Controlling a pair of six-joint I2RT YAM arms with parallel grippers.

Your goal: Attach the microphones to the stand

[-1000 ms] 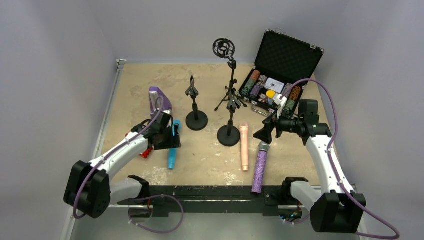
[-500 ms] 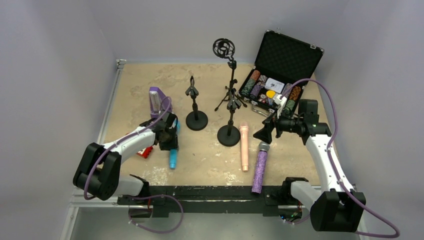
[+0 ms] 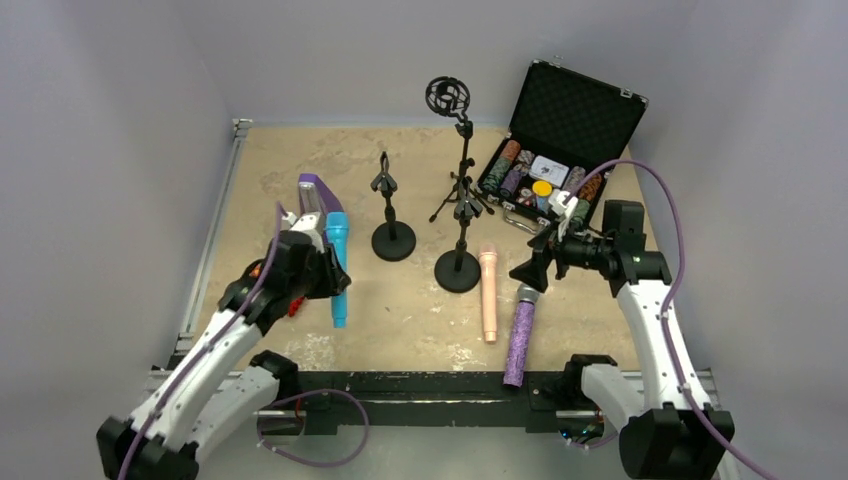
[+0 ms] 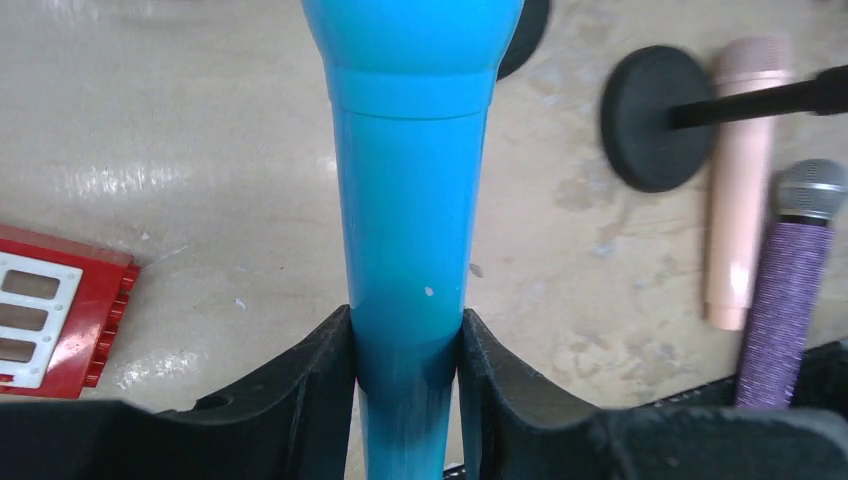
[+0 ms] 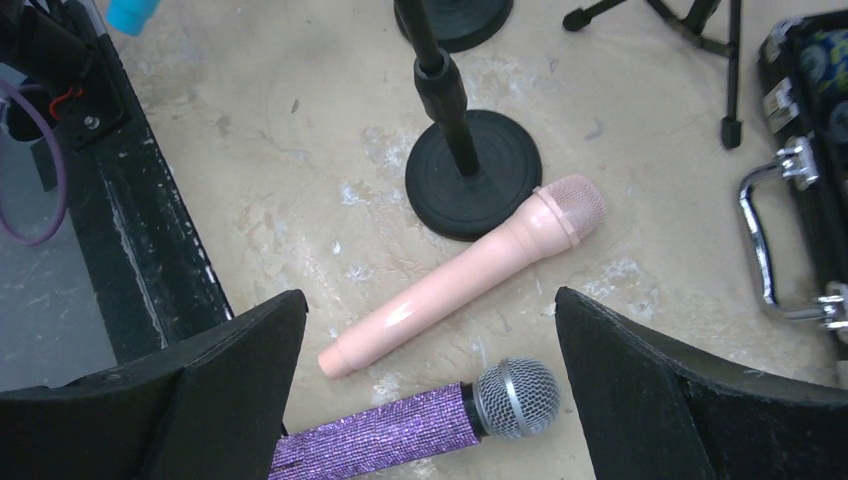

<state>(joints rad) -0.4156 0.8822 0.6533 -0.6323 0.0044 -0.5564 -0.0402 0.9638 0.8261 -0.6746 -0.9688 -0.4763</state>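
My left gripper [image 3: 325,277] is shut on the turquoise microphone [image 3: 337,258] and holds it off the table, head pointing away; in the left wrist view the fingers [image 4: 320,370] clamp its handle [image 4: 410,200]. The peach-pink microphone [image 3: 489,295] and the glittery purple microphone [image 3: 519,338] lie side by side at front centre. My right gripper [image 3: 530,270] is open and empty, hovering over the purple microphone's mesh head [image 5: 515,397] and the pink microphone [image 5: 470,270]. Three black stands show: a short one [image 3: 392,240], a middle one [image 3: 458,272], and a tripod with a ring mount [image 3: 448,97].
A purple metronome [image 3: 315,195] stands just behind the lifted microphone. A red plastic piece [image 4: 50,310] lies on the table to the left. An open black case [image 3: 560,110] with poker chips sits at back right. The black front rail [image 3: 420,385] runs along the near edge.
My left gripper has lifted the turquoise microphone off the table and raised it, head toward the metronome. The left arm's elbow swung down and left. The right gripper rose slightly.
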